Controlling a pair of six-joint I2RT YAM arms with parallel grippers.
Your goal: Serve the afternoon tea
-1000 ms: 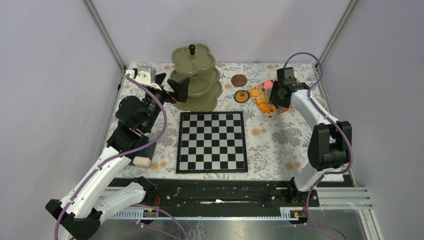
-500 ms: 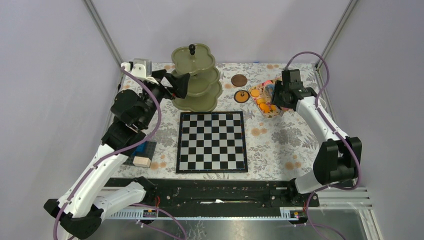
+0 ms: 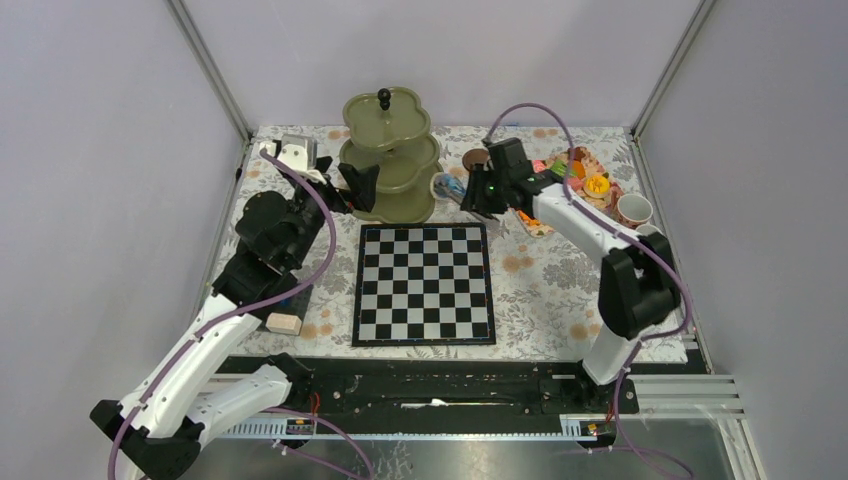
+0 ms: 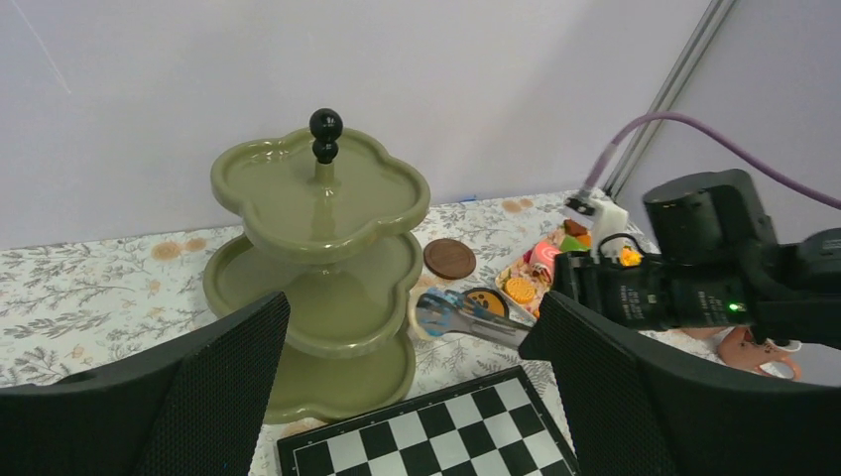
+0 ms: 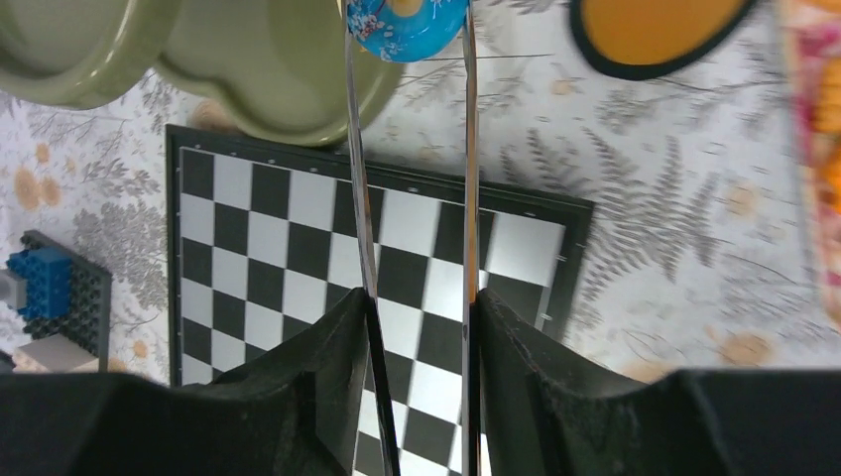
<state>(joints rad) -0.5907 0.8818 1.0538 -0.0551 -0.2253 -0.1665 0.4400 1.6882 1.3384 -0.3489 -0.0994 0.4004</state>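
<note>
The olive-green three-tier stand (image 3: 392, 150) with a black knob stands at the back centre. My left gripper (image 3: 345, 185) is open and empty just left of it; in the left wrist view (image 4: 414, 327) its fingers frame the stand (image 4: 317, 198). My right gripper (image 3: 482, 190) is shut on metal tongs (image 5: 359, 198) that pinch a blue toy doughnut (image 3: 450, 186) beside the stand's bottom tier (image 5: 268, 69). The doughnut also shows in both wrist views (image 4: 446, 307) (image 5: 407, 20). A tray of colourful pastries (image 3: 585, 180) and a pink-patterned cup (image 3: 633, 209) sit at the back right.
The chessboard (image 3: 424, 284) lies mid-table in front of the stand. A brown disc (image 4: 449, 258) and an orange, black-rimmed disc (image 5: 655, 25) lie between stand and tray. Blue and beige blocks (image 3: 285, 318) sit at the left, near my left arm.
My right arm has swung left from the pastry tray to the stand, carrying the tongs with the blue doughnut. The tray and cup are now uncovered. My left gripper has shifted slightly.
</note>
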